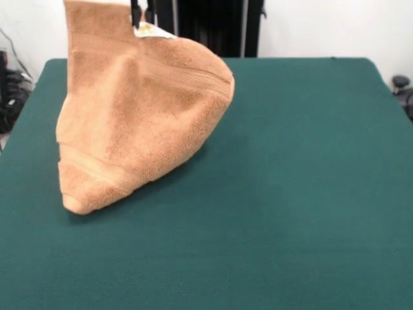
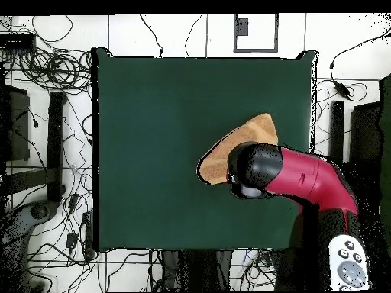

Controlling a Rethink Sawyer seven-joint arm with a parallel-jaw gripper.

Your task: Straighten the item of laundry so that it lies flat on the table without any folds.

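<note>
Gripper [image 1: 137, 16] clamped on the towel [image 1: 139, 123], lifted at 12 o'clock; lower end touches the table [image 1: 290, 194]. Flattening remains undone.

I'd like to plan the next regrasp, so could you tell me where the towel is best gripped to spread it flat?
Grip the towel at its low corner resting on the table, coming from the open table side. It hangs bunched from the gripper, so pulling that free corner outward should open the folds.

Claw [image 1: 143, 14] cut off at top edge — state unclear; arm [image 2: 302, 175] hides towel [image 2: 237, 149] part.
</note>
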